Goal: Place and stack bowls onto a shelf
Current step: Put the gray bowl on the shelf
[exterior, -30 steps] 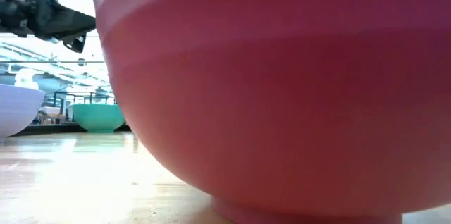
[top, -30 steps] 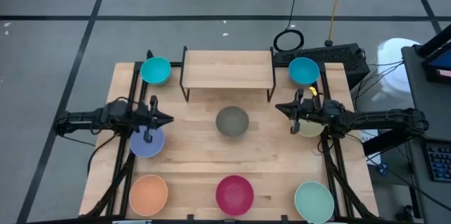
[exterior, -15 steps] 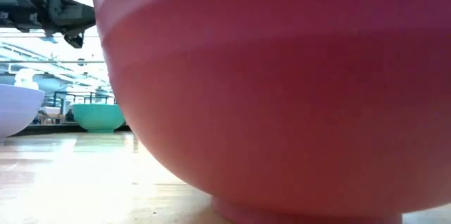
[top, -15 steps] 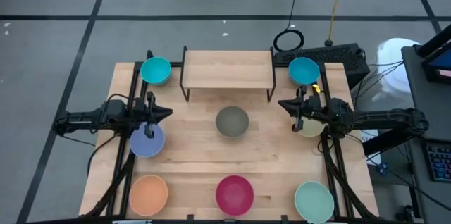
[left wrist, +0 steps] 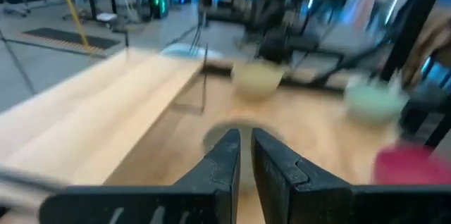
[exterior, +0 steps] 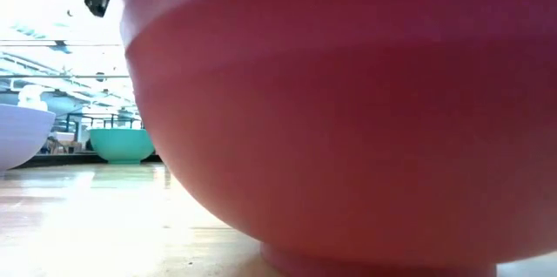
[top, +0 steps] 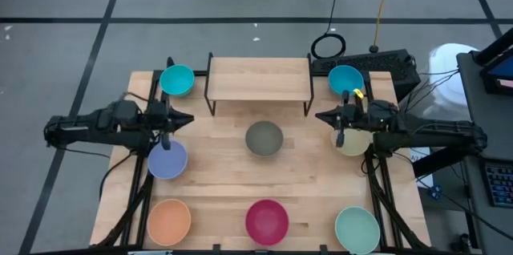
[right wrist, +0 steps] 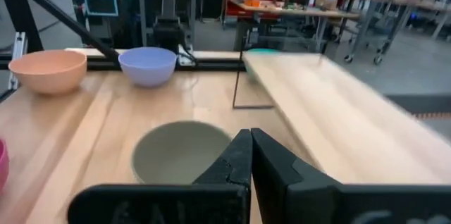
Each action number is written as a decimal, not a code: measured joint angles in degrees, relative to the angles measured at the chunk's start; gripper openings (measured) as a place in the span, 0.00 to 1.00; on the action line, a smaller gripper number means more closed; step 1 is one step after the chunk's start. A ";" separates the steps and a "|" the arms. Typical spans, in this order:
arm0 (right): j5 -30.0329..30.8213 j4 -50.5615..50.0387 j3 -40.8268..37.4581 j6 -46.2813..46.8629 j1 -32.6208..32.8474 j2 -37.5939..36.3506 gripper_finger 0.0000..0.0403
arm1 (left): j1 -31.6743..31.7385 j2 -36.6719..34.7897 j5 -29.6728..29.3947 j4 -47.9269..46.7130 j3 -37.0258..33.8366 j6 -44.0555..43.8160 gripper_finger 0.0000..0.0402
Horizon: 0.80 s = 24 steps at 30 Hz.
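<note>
The shelf [top: 260, 78] stands at the table's far middle with nothing on its plank top. Eight bowls rest on their bases on the table: cyan [top: 177, 80] and cyan [top: 345, 80] beside the shelf, olive-grey [top: 264, 139] in the middle, cream [top: 355, 141], lavender [top: 167, 159], orange [top: 169, 221], magenta [top: 266, 221], mint [top: 357, 229]. My left gripper [top: 188, 119], slightly open, hovers above the table between the left cyan and lavender bowls, pointing at the olive-grey bowl [left wrist: 211, 138]. My right gripper [top: 318, 117], shut, hovers beside the cream bowl and points at the olive-grey bowl [right wrist: 180, 150].
The magenta bowl [exterior: 348, 111] fills most of the low view; the lavender bowl [exterior: 17, 133] and a cyan bowl [exterior: 122, 145] show past it. Black rails run along both table sides. Bare wood lies around the olive-grey bowl and in front of the shelf [right wrist: 338, 111].
My left gripper has risen and shifted toward the table's far edge, drawing back a little toward the left; in the low view it climbs to the top edge. My right gripper has shifted slightly toward the far edge. No bowl has moved.
</note>
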 joint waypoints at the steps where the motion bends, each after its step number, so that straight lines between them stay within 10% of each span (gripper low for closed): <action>1: 0.01 -0.12 0.68 -0.84 0.00 -0.15 0.00 | 0.00 0.94 0.54 1.09 1.62 -1.25 0.10; 10: 0.13 -0.56 1.72 -4.24 0.00 -1.31 0.00 | -0.01 3.15 0.78 2.61 11.74 -14.78 0.10; 24: 0.17 -0.55 1.74 -6.44 0.00 -1.29 0.00 | -0.03 3.92 3.98 2.05 12.24 -12.77 0.10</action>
